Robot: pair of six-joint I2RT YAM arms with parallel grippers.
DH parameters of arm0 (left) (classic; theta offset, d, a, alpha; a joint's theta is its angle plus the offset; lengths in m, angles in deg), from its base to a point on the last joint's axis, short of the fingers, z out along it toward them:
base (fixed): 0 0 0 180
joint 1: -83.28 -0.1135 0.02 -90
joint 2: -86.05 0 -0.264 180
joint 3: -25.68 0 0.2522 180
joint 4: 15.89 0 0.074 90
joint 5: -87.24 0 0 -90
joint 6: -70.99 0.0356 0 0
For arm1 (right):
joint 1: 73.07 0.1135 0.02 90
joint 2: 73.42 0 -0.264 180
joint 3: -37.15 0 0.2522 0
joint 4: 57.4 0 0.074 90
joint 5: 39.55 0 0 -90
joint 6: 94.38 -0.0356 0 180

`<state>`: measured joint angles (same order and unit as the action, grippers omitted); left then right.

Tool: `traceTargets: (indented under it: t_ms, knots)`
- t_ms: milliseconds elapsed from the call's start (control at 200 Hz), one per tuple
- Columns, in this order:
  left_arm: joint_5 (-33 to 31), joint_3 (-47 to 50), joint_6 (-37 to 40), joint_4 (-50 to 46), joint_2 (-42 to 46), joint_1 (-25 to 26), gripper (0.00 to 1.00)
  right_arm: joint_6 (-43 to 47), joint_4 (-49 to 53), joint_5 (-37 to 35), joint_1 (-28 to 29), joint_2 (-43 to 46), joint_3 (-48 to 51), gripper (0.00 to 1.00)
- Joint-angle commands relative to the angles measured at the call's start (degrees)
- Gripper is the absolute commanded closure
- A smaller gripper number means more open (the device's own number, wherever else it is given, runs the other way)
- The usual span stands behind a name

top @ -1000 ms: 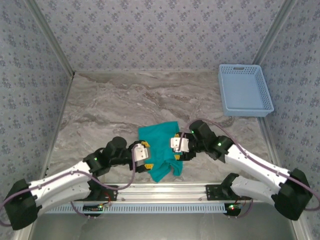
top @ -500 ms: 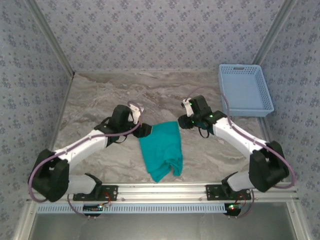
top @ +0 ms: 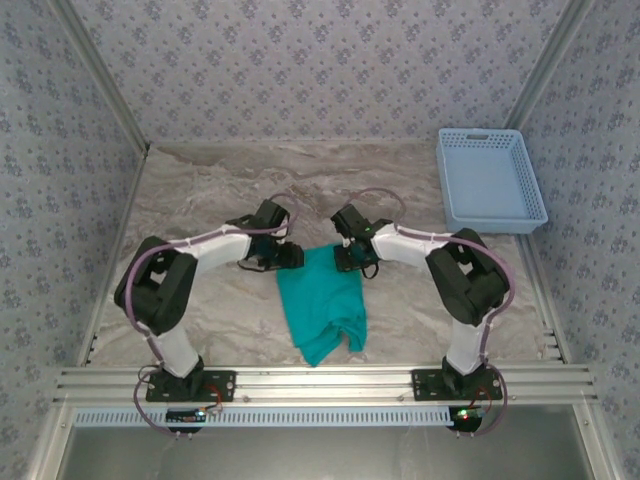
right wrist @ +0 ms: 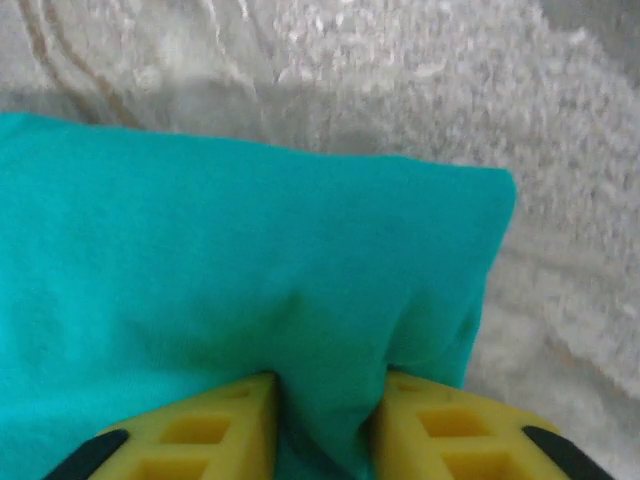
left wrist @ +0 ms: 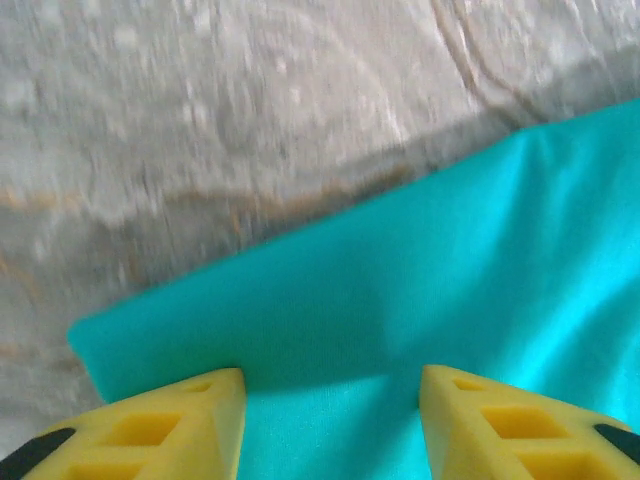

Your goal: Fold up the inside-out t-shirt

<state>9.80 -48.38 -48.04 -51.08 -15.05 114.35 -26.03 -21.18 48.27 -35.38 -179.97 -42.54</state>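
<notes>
Table point(left wrist: 200, 120) blurred in left wrist view; t-shirt point(right wrist: 200, 250) cut by right edge; yellow fingers point(right wrist: 430, 415) cropped at bottom

t-shirt point(top: 322, 295) on table point(top: 200, 190); basket point(top: 488, 185) far right

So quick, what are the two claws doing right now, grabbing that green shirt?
Left gripper: open, spread over the edge of the t-shirt, pinching nothing.
Right gripper: closing on the t-shirt, with the fabric bunched between its jaws.
</notes>
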Motion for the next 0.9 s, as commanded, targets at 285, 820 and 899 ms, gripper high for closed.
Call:
traceTargets:
  t_ms: [285,820,899]
  knots:
    - [-5.4,-18.1,15.5,-4.9,-11.9,-4.4,0.44,2.9,0.0,-5.7,-5.7,-6.2,-12.4,0.47]
    - [-0.2,3.4,-1.8,-12.2,11.6,9.9,0.44,-7.4,15.0,22.6,-4.9,18.2,10.5,0.47]
    - [0.4,6.7,-8.9,-9.1,11.4,13.6,0.45,-11.5,13.8,23.9,-2.8,17.1,10.8,0.52]
